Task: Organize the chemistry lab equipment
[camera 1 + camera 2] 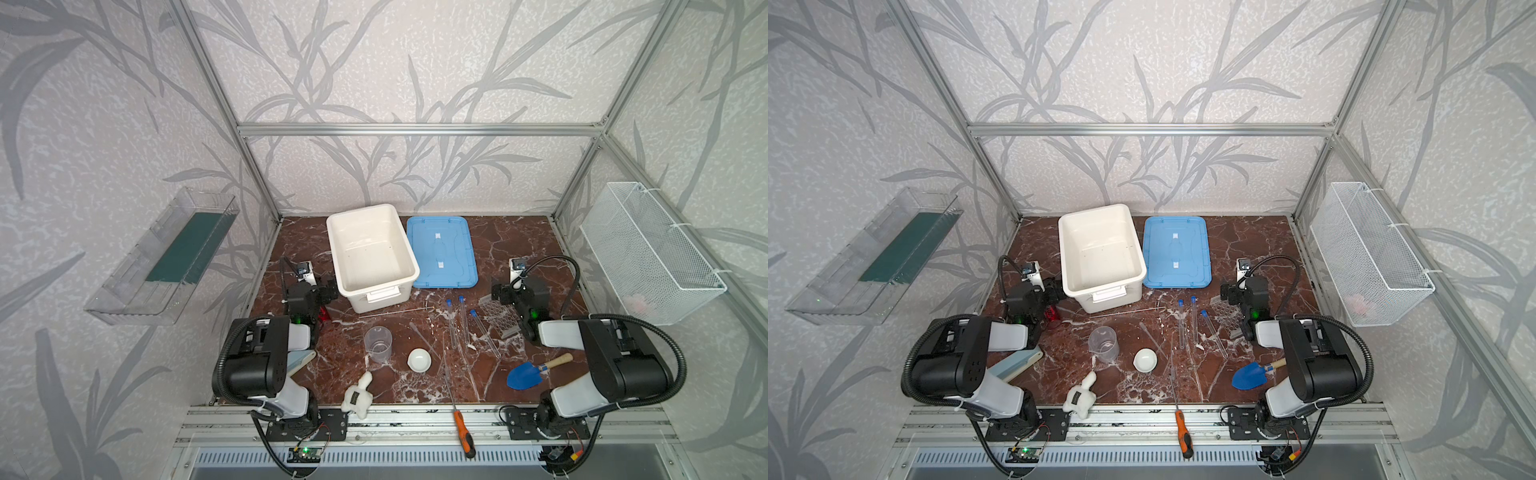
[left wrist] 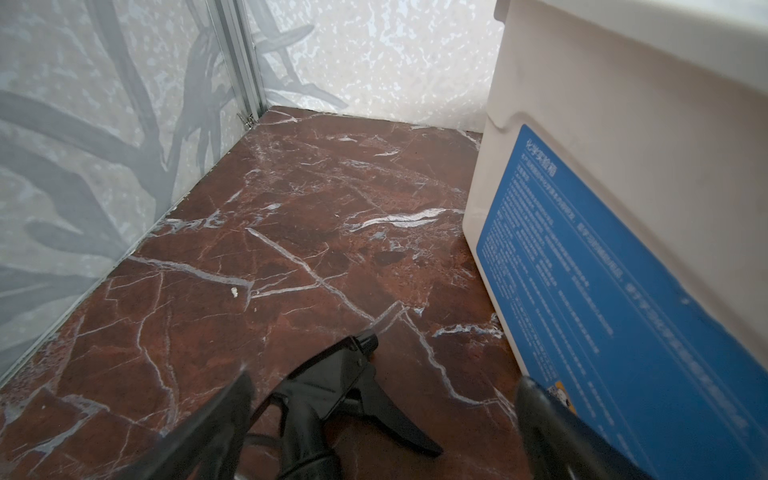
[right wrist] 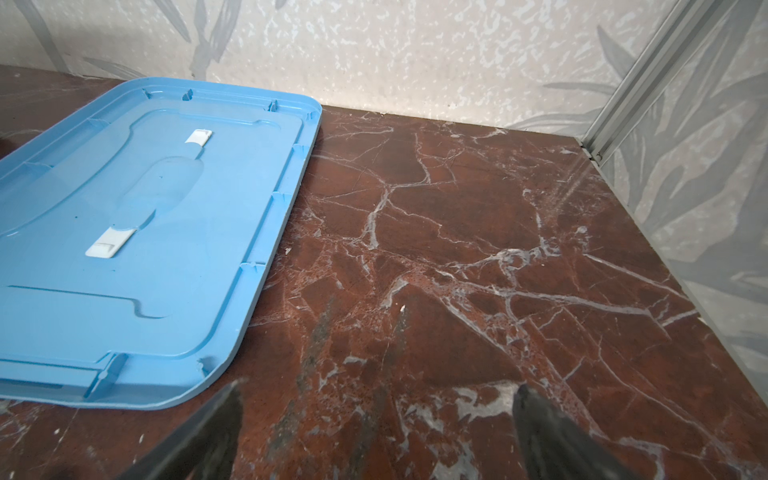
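Left hand (image 2: 384, 377) and right hand (image 3: 379, 383) both spread wide, empty. Sorting not begun, I judge; next, right picks nearest test tube (image 1: 484, 332).

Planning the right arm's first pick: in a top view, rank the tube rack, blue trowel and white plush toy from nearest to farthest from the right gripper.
1. Tube rack, right beside the right gripper, on its near side.
2. Blue trowel, toward the front, on the right.
3. White plush toy, at the front edge, left of centre.
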`<state>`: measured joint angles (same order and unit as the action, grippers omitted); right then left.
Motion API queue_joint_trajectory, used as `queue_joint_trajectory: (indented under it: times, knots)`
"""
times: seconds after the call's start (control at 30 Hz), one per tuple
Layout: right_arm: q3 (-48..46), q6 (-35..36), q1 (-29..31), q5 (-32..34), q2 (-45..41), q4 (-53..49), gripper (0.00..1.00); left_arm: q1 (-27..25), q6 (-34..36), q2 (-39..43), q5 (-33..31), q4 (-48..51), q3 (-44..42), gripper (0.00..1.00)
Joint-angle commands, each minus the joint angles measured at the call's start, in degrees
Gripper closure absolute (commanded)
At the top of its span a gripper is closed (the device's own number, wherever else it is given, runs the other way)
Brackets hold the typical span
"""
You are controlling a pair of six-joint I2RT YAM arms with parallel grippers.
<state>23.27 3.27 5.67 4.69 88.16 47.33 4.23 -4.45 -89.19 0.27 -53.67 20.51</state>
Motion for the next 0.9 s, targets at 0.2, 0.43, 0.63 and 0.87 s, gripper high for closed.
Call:
queue_joint_trajectory:
  times: [0.2, 0.43, 0.63, 0.87]
  knots:
    - [-0.33, 0.0, 0.31, 0.5, 0.16, 1.62, 0.01, -0.11, 1.24, -0.11, -0.19, -1.28, 0.26, 0.01]
    - [-0.33, 0.03, 0.3, 0.5, 0.17, 1.62, 0.01, -0.1, 1.27, -0.11, -0.21, -1.26, 0.31, 0.01]
    - [-0.33, 0.01, 0.31, 0.5, 0.17, 1.62, 0.01, -0.18, 1.28, -0.1, -0.19, -1.19, 0.25, 0.01]
    - [-0.91, 0.27, 0.35, -0.72, -0.56, 2.81, 0.01, -0.24, 0.66, 1.04, -1.85, -2.05, -0.49, 0.01]
